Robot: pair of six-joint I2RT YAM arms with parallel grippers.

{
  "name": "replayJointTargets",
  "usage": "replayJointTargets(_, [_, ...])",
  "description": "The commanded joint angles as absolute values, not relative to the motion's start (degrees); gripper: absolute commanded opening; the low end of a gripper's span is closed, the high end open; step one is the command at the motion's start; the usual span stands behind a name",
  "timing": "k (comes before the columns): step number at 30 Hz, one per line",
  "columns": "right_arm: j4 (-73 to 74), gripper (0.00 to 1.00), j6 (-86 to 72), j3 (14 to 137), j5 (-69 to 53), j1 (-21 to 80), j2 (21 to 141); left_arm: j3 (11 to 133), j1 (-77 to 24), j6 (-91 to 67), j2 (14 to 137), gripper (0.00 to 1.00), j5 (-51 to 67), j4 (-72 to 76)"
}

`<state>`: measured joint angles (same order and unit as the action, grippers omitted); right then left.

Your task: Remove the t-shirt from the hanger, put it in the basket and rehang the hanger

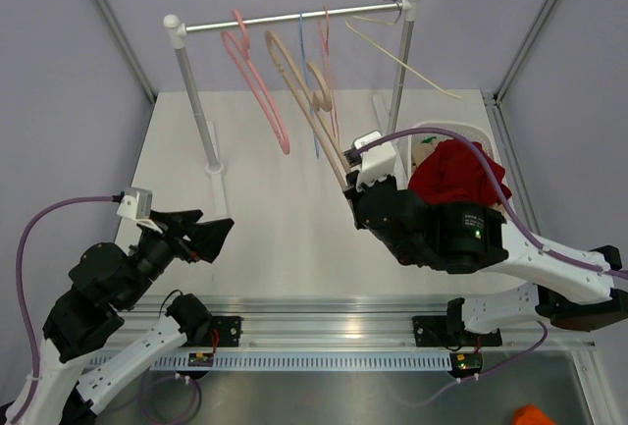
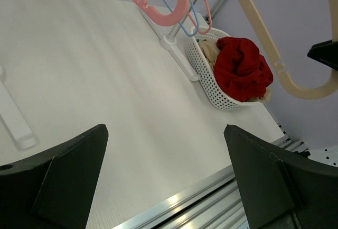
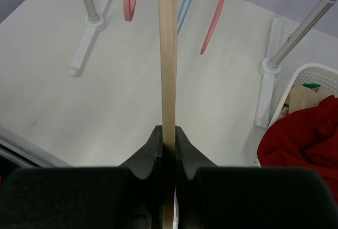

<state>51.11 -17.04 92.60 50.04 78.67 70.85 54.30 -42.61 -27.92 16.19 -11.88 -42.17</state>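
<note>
Lying bunched, the red t-shirt (image 1: 459,172) filled the white basket (image 2: 208,81) at the right of the table (image 1: 285,239), clear of the beige hanger (image 3: 168,54), whose lower end my right gripper (image 3: 168,136) clenched; my left gripper (image 1: 211,237) hung spread and empty. I judged that pulling away without letting go could drag the hanger against the rail (image 1: 294,18) or tip the rack (image 1: 193,101). The basket also held a tan cloth (image 2: 211,52).

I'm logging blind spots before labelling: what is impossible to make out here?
Contents of basket under red t-shirt: every view, shirt covers them.
Hook of beige hanger: right wrist view, cut by top edge.
Fingertips of right gripper: top view, hidden behind its own wrist.
Identity of orange object: top view, cut by bottom edge.
</note>
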Motion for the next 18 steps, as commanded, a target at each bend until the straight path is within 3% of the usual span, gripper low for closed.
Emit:
replayJointTargets(1, [51.41, 0.0, -19.86, 92.72, 50.46, 81.12, 68.55, 52.91, -42.63, -25.75, 16.17, 0.99, -14.5, -41.4])
replayJointTargets(8, [57.66, 0.0, -21.09, 96.77, 50.54, 79.99, 75.84, 51.95, -42.63, -25.14, 16.0, 0.99, -15.12, -41.4])
replayJointTargets(18, [48.17, 0.0, -15.12, 95.53, 45.45, 70.76, 79.18, 51.33, -42.63, -25.31, 15.21, 0.99, -14.59, -41.31])
